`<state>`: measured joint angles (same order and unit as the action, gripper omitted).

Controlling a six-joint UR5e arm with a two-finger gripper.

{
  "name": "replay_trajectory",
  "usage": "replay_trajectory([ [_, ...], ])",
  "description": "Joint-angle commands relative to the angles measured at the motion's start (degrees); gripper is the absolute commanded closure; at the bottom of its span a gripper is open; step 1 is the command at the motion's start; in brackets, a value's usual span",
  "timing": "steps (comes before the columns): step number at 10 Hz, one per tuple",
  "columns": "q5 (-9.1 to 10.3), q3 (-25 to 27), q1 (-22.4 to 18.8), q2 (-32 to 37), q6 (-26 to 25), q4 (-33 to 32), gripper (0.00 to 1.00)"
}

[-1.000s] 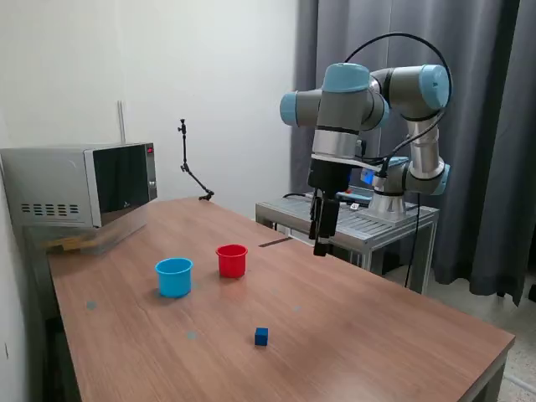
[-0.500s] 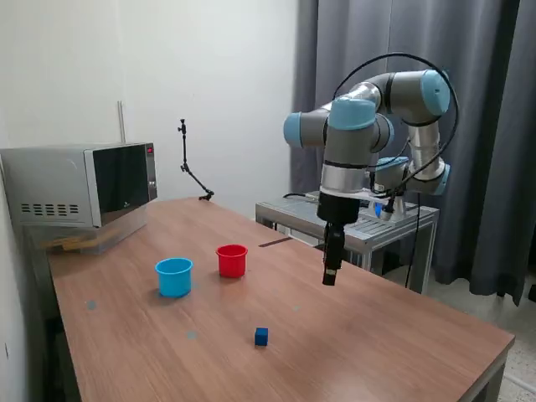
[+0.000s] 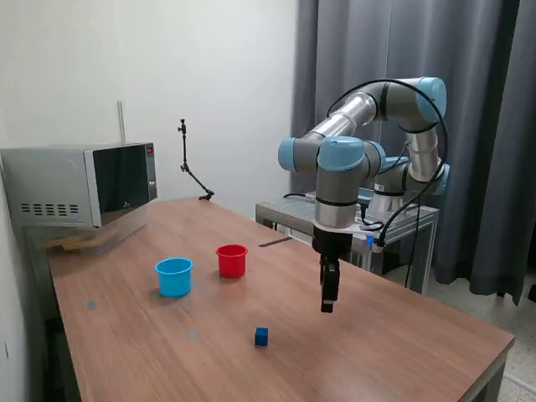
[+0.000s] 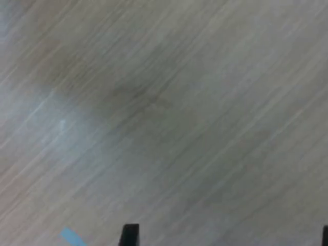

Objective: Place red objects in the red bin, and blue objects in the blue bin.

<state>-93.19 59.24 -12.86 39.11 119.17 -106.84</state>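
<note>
Cube [image 3: 261, 336] apart from gripper [image 3: 327, 306]

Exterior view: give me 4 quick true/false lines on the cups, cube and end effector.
1. The blue cube sits inside the blue cup. False: it lies on the bare table, apart from both cups.
2. The red cup stands to the exterior view's right of the blue cup. True.
3. The end effector grips a red cube. False: nothing shows between its fingers.
4. A microwave sits at the table's far end. True.
</note>
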Motion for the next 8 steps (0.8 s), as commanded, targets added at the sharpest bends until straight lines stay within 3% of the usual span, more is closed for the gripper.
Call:
replay_trajectory([
  [1, 0.2, 0.8, 0.5, -1.3, 7.5, -2.6, 0.0],
  [4, 0.11, 0.3, 2.4, -1.8, 12.7, -4.4, 0.0],
  [8, 0.11, 0.3, 2.8, -3.1, 13.6, -7.2, 0.0],
])
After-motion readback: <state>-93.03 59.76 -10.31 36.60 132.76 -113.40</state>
